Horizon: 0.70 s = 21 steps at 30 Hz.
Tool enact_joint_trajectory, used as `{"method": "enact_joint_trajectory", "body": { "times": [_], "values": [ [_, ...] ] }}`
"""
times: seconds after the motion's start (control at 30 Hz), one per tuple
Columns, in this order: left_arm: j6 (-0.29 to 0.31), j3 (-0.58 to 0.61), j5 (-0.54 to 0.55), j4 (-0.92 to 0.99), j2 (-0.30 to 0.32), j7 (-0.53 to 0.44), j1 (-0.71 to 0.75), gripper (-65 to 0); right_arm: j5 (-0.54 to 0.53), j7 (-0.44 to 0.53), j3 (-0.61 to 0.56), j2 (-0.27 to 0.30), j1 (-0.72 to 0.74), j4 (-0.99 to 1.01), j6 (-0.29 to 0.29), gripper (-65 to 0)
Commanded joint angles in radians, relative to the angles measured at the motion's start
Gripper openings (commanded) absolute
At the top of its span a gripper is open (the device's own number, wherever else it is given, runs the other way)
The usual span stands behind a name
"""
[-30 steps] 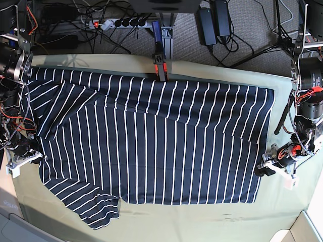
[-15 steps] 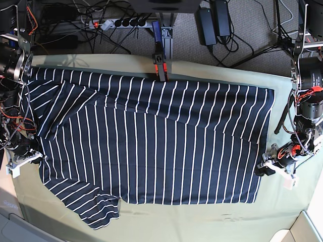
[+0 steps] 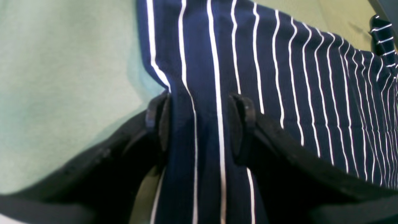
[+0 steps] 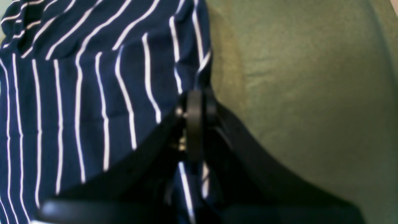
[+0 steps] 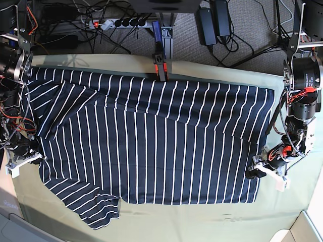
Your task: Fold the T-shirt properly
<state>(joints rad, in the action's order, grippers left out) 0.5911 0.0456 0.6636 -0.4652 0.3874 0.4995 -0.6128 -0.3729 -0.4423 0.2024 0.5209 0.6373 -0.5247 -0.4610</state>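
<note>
The left gripper (image 5: 254, 172) has been drawn inward along the T-shirt (image 5: 151, 141) hem since a second ago, and its arm has been swung in over that end of the cloth. Its fingers (image 3: 158, 121) are seen spread, with a band of striped fabric running between them. The right gripper (image 4: 195, 124) is held at the opposite end of the T-shirt, pressed together and pinching the shirt's edge. The T-shirt is spread flat across the green tablecloth (image 5: 212, 222), one sleeve bunched at the near corner by the right gripper. Behind the T-shirt's far edge, a black and orange clamp (image 5: 159, 64) and tangled cables (image 5: 101, 25) are seen.
</note>
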Motion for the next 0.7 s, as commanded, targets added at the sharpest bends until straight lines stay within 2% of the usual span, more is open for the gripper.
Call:
{"method": "enact_joint_trajectory", "body": {
  "times": [0.0,0.23,0.37,0.5,0.67],
  "values": [
    [-0.005,-0.001,-0.003,-0.01,0.006,0.011,-0.023,-33.2,-0.012,0.015,0.003,0.022,0.03,-0.018,0.004,-65.0],
    [-0.005,-0.001,-0.003,-0.01,0.011,-0.013,-0.024,-33.7,-0.013,0.016,0.003,0.022,0.03,-0.018,0.004,-65.0],
    [-0.005,-0.001,-0.002,-0.01,0.015,-0.029,-0.027,-43.8,-0.012,0.016,0.003,0.022,0.03,-0.018,0.004,-65.0],
    [-0.004,-0.001,0.021,-0.01,0.014,-0.024,-0.027,-47.8,-0.012,0.016,0.003,0.022,0.03,-0.018,0.004,-65.0],
    [-0.004,-0.001,0.02,-0.011,0.015,-0.024,-0.03,-58.0,-0.012,0.016,0.003,0.022,0.03,-0.018,0.004,-65.0]
  ]
}}
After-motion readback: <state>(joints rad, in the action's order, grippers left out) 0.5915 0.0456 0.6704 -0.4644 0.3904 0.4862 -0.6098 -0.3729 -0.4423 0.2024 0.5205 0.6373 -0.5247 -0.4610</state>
